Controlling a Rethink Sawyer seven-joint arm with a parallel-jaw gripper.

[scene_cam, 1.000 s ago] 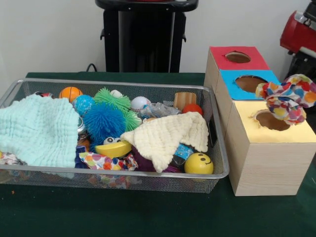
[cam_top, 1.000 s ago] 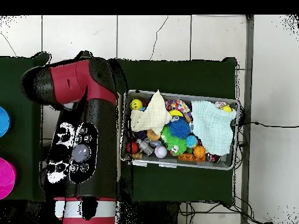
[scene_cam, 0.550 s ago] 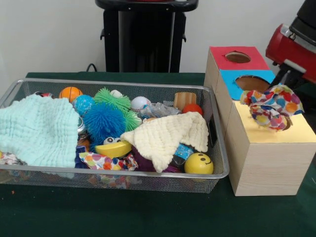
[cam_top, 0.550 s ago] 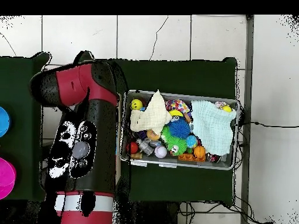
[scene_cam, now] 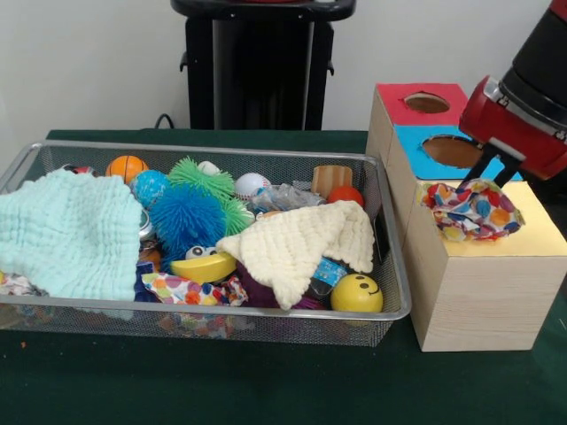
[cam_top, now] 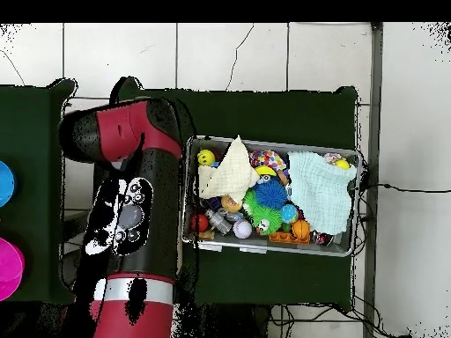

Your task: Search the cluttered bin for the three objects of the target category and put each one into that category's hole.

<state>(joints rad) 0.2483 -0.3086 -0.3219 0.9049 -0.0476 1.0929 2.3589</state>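
right now, nearest me, the green tabletop runs bare in front of the wire mesh bin. at the bin's front edge sit a yellow smiley ball and a yellow toy with eyes, with a cream cloth draped between them and a big mint cloth heaped on the other side. behind those come a blue spiky ball and a green spiky ball, then a small orange basketball and a white baseball near the far wall of the bin.

beside the bin stands a wooden box with three coloured tops. on its nearest, yellow top the multicoloured fabric toy sits bunched over the hole, not sunk in. the red and black arm comes down just behind it, and the tool has its dark tips against the toy's far edge; whether they are clenched or released i cannot tell. further back are the blue top and the red top, each with an open hole.
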